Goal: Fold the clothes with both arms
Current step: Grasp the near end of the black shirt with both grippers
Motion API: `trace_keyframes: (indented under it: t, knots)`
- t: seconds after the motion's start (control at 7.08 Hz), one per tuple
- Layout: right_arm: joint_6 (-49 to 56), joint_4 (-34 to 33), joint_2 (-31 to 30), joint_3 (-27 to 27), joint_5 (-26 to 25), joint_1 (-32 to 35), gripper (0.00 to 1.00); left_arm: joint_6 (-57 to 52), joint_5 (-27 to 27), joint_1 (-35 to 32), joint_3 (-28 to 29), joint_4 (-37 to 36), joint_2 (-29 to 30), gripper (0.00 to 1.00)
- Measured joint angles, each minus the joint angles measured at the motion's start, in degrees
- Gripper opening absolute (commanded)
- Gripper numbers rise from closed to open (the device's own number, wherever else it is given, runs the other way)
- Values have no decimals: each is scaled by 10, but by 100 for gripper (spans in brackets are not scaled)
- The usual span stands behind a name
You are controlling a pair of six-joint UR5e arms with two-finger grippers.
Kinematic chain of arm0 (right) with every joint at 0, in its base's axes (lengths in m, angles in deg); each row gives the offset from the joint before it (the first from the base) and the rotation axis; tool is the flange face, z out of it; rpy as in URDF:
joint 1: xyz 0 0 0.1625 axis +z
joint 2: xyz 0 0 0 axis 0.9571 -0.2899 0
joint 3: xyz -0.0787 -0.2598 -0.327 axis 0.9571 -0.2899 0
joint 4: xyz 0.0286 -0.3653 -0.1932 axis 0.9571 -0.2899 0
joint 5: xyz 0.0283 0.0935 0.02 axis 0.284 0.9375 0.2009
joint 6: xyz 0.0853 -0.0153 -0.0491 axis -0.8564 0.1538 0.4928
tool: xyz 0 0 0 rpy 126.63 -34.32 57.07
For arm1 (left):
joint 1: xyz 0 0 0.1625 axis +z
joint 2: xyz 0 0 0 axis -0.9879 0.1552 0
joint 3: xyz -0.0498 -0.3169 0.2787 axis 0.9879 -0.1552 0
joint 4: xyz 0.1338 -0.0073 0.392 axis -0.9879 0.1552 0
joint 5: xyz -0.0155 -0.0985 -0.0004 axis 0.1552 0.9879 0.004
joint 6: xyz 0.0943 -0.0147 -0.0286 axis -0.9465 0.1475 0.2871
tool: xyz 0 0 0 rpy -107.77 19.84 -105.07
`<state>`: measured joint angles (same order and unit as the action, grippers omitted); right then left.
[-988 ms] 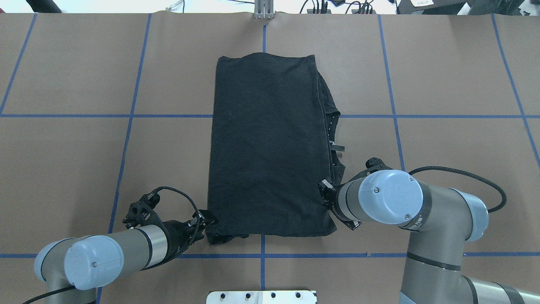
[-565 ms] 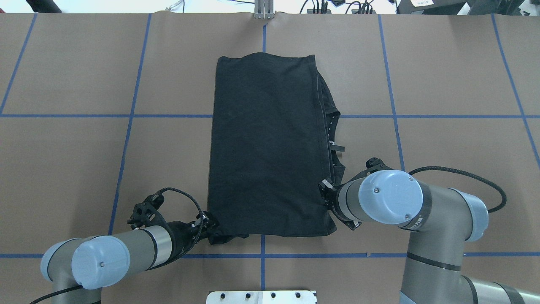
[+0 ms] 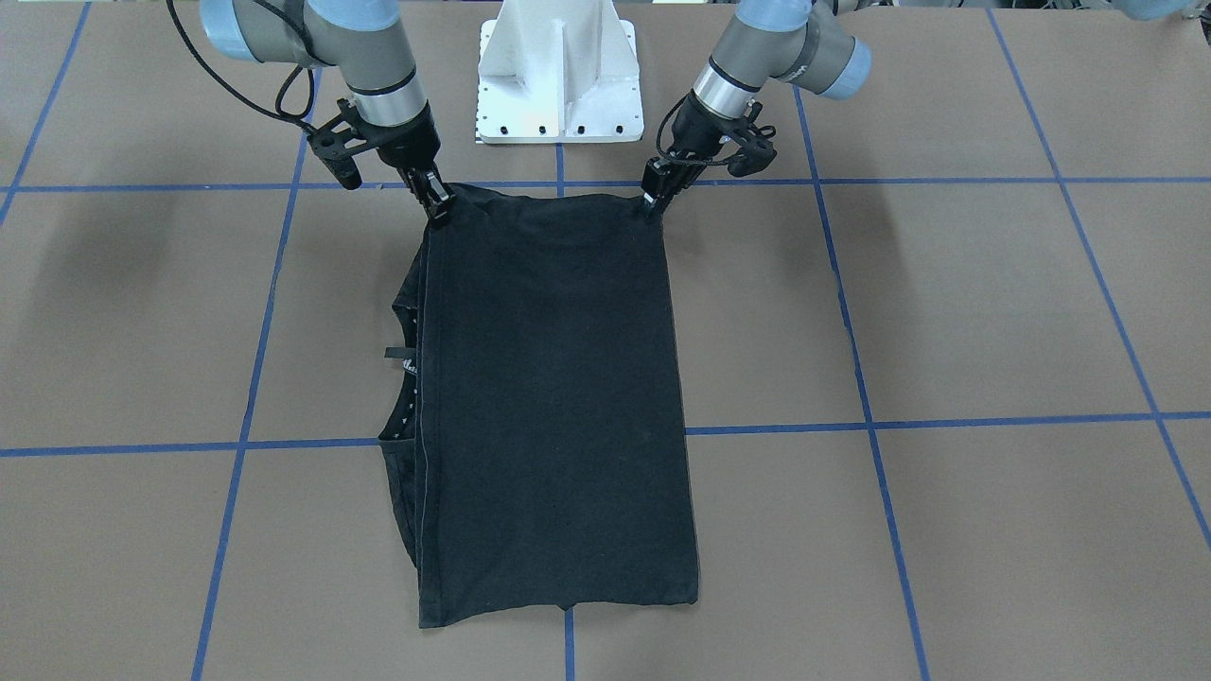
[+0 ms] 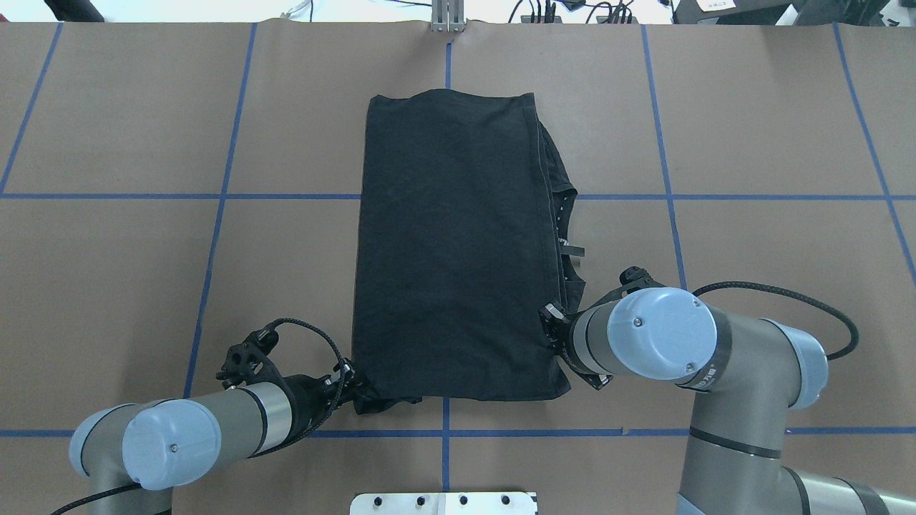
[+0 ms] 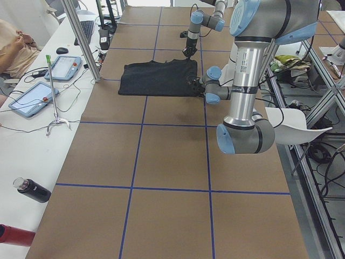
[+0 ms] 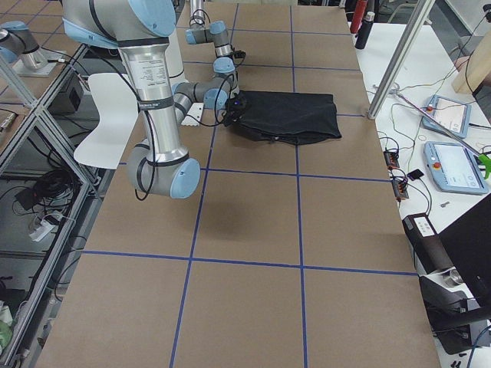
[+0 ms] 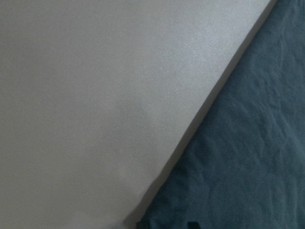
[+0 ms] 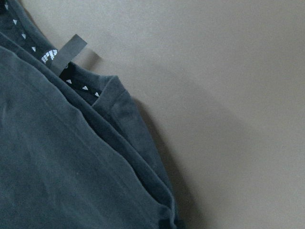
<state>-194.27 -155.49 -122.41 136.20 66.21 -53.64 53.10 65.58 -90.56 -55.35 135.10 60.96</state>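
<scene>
The black T-shirt (image 4: 451, 243) lies flat on the brown table, folded lengthwise into a long rectangle (image 3: 549, 397). Its collar with a small tag (image 8: 66, 53) pokes out along the robot's right edge. At the near-left corner my left gripper (image 4: 358, 386) is low on the table and is still part open around the slightly bunched cloth (image 3: 652, 205). My right gripper (image 3: 439, 212) is shut on the near-right corner; from overhead the arm hides it. The near-right corner is lifted. The wrist views show only cloth (image 7: 238, 143) and table. The shirt's print is hidden.
The white pedestal base (image 3: 558, 76) stands just behind the shirt's near edge. Blue tape lines cross the table. A side bench along the far edge holds tablets (image 5: 32, 98), a bottle (image 5: 32, 190) and a metal post (image 5: 81, 38); a person's arm (image 5: 11, 43) rests there.
My left gripper has stayed at the shirt's near-left corner and partly closed. The right arm and the shirt have stayed still.
</scene>
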Motion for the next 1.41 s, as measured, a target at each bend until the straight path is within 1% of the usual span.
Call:
trace_keyframes:
  t: [0.28,0.42,0.56,0.71,1.41]
  knots:
    - [0,0,0,0,0,0,0,-1,0,0,-1,0,-2,60]
    - [0,0,0,0,0,0,0,-1,0,1,-1,0,-3,52]
    - [0,0,0,0,0,0,0,-1,0,1,-1,0,-3,47]
    - [0,0,0,0,0,0,0,-1,0,1,-1,-1,-3,45]
    - [0,0,1,0,0,0,0,1,0,7,0,-2,-4,47]
